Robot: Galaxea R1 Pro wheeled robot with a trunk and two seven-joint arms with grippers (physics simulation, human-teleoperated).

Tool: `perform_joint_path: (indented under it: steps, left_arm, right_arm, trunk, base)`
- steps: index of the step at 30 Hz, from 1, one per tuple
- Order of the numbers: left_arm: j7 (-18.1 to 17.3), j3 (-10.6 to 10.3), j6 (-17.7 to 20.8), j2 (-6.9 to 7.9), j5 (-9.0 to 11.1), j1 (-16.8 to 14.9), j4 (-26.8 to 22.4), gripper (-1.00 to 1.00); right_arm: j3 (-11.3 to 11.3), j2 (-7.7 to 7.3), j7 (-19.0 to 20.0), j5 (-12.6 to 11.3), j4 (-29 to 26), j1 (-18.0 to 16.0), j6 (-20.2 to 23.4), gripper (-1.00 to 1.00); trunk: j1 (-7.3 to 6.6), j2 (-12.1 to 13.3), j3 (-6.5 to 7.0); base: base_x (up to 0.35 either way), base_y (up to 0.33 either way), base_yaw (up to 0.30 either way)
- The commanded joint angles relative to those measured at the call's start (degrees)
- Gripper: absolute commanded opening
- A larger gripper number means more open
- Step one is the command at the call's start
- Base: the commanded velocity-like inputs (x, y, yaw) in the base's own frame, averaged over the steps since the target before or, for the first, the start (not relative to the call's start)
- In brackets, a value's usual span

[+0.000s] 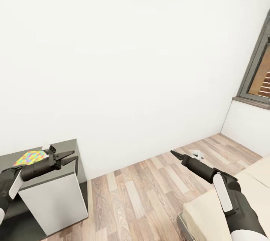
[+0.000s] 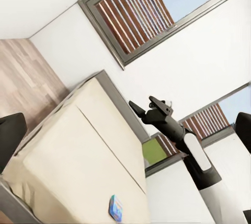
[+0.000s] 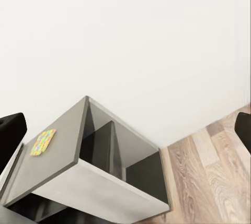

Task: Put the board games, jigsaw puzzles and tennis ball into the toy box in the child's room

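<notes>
- Two arms reach out ahead of us, both empty, over plank floor facing a bare white wall.
- Far left, a jigsaw (image 1: 30,157) lies flat on the dark cabinet (image 1: 56,196); our left gripper (image 1: 64,157) hovers just right of it, jaws parted, holding nothing.
- So the jigsaw lies just left of that gripper, and the left arm is much the nearer.
- Our right gripper (image 1: 175,153) points over the floor; it is parted.
- Near right, the bed (image 1: 210,211) begins; a small blue game (image 2: 115,207) lies on its mattress, nearer the right arm.
</notes>
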Motion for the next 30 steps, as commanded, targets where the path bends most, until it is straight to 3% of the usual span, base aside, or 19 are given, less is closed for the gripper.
perform_joint_path:
  steps: [1, 30]
  left_arm:
    - [-0.2, 0.0, 0.6, 0.02, 0.0, 0.0, 0.0, 1.0]
    - [-0.2, 0.1, 0.6, 0.02, 0.0, 0.0, 0.0, 1.0]
  right_arm:
    - [-0.1, 0.03, 0.1, -0.2, 0.0, -0.1, 0.4, 1.0]
    - [-0.1, 0.07, 0.1, -0.2, 0.1, -0.1, 0.2, 1.0]
  trunk:
    - [0.02, -0.1, -0.09]
    - [0.02, -0.1, -0.09]
  base:
    - [-0.076, -0.056, -0.28]
    - [-0.097, -0.004, -0.28]
